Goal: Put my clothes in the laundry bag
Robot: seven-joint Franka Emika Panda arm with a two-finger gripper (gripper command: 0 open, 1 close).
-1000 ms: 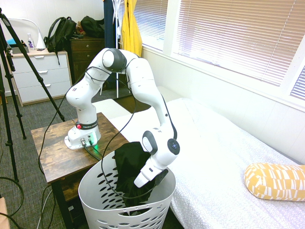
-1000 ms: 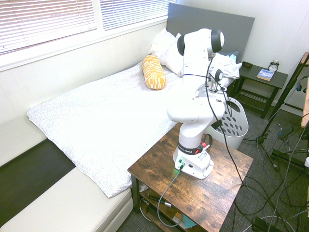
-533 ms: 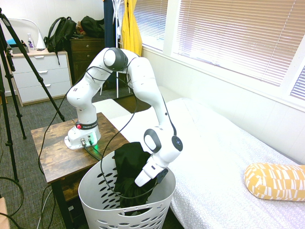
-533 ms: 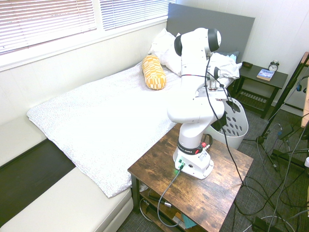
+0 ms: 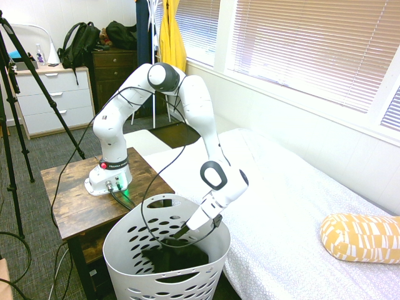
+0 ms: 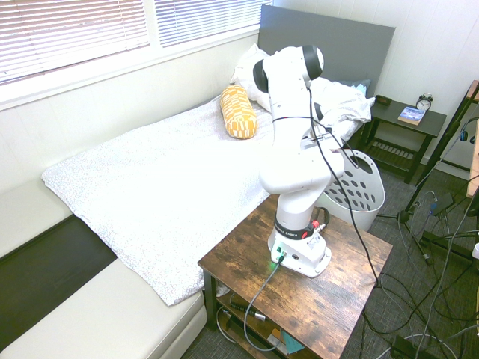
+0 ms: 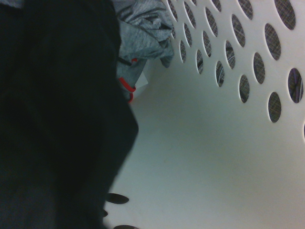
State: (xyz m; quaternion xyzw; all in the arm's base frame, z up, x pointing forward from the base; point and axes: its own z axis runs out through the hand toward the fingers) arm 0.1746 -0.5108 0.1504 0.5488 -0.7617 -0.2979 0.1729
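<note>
First exterior view: the black garment (image 5: pixel 172 257) lies heaped inside the white laundry basket (image 5: pixel 128 250). The end effector (image 5: pixel 183 232) reaches in just above it; whether it grips the cloth I cannot tell.

Second exterior view: the basket (image 6: pixel 369 196) stands between desk (image 6: pixel 329 295) and bed (image 6: pixel 165 179).

Wrist view: black fabric (image 7: pixel 52 124) beside what seems a grey garment (image 7: pixel 143 33).

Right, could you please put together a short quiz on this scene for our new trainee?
1. True or false: the black garment hangs over the rim of the laundry basket.
2. In the wrist view, the fabric beside the black garment is: A grey, B yellow, C pink.
3. Where is the gripper?
Key: 1 false, it lies at the bottom. 2 A. 3 Inside the basket's mouth, above the garment.
</note>
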